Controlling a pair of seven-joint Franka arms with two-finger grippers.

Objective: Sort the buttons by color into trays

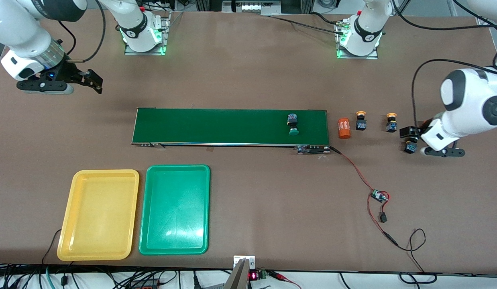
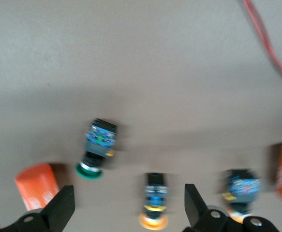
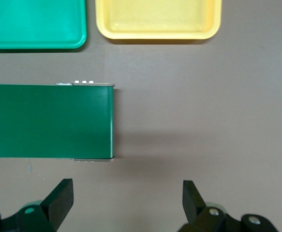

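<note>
One green button point(image 1: 293, 124) lies on the conveyor belt point(image 1: 216, 126) near the left arm's end. Two yellow buttons point(image 1: 361, 120) point(image 1: 391, 122) stand on the table past that end. Another green button point(image 1: 410, 147) lies just under my left gripper point(image 1: 411, 137), which is open and low over the table. In the left wrist view this gripper point(image 2: 128, 208) has a yellow button point(image 2: 155, 203) on the table below its fingers, with the green button point(image 2: 98, 145) and another yellow one point(image 2: 240, 191) beside it. My right gripper point(image 1: 94, 80) point(image 3: 126, 203) is open and empty. The yellow tray point(image 1: 98, 214) and green tray point(image 1: 176, 208) are empty.
An orange cylinder point(image 1: 344, 127) lies at the belt's end, and another point(image 2: 37, 186) lies by the left gripper. A red cable with a small board point(image 1: 379, 196) runs from the belt toward the front camera. The right wrist view shows the belt's end point(image 3: 49, 121) and both trays point(image 3: 34, 24) point(image 3: 157, 19).
</note>
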